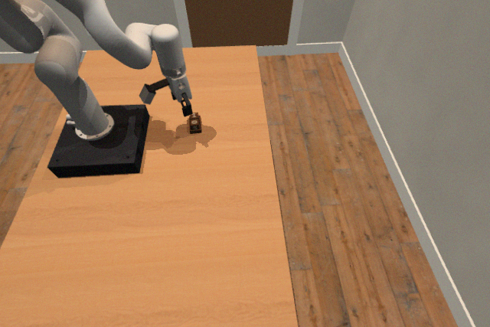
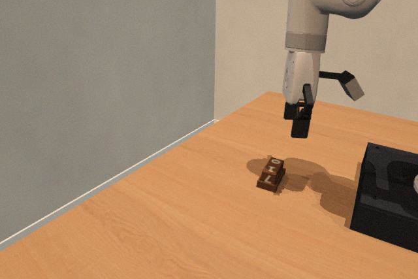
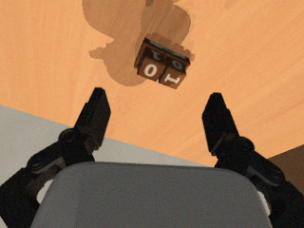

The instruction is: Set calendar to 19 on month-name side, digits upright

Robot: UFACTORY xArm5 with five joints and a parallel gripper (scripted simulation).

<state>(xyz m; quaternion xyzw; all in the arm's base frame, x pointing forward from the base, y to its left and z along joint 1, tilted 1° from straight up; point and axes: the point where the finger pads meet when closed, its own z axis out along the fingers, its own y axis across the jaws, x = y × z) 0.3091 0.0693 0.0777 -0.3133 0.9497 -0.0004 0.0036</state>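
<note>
A small brown tray (image 1: 195,132) (image 2: 266,186) (image 3: 167,48) stands on the table and holds two brown cubes side by side. One cube (image 1: 194,122) (image 2: 275,161) (image 3: 150,70) has a pale 0 on its top. The other cube (image 2: 271,169) (image 3: 173,79) has a pale 1 on its top, turned sideways in the wrist view. In the wrist view, darker digits show on the cubes' shaded sides, too dim to read surely. The month's name cannot be read. My gripper (image 1: 180,105) (image 2: 294,126) (image 3: 157,102) is open and empty, above the tray and off to one side.
The arm's black base (image 1: 100,145) (image 2: 385,201) stands on the table near the tray. The table's long edge lies on the tray's other side. The arm's shadow falls around the tray. A grey wall (image 2: 108,66) rises beyond the table.
</note>
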